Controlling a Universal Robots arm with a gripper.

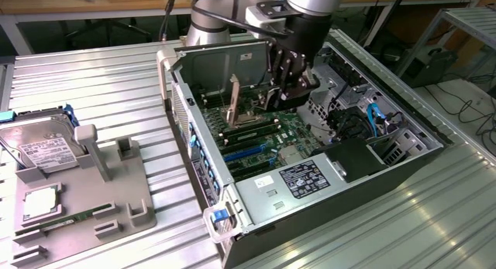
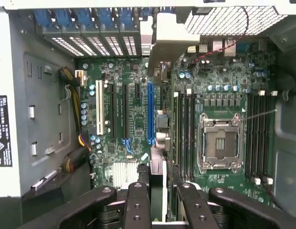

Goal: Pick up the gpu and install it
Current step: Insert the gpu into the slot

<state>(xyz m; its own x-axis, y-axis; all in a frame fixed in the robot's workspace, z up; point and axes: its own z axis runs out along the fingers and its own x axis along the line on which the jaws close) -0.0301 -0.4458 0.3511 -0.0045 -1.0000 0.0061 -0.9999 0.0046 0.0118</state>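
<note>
The gpu (image 1: 233,100) hangs edge-on in the gripper (image 1: 288,90) inside the open PC case (image 1: 326,187) in the exterior view, above the motherboard (image 1: 268,138). Rigid but fragile I'd guess, best pinched by the board edges.

Wrist view: fingers (image 2: 137,202) are clamped on the gpu (image 2: 159,47), poised over the blue slot (image 2: 150,112). Its fan side is hidden, so the exact grip spot is hard to make out.

One open computer case (image 1: 310,182), one hard drive (image 1: 39,144), one grey fixture tray (image 1: 85,193), one RAM stick (image 1: 69,218).
</note>
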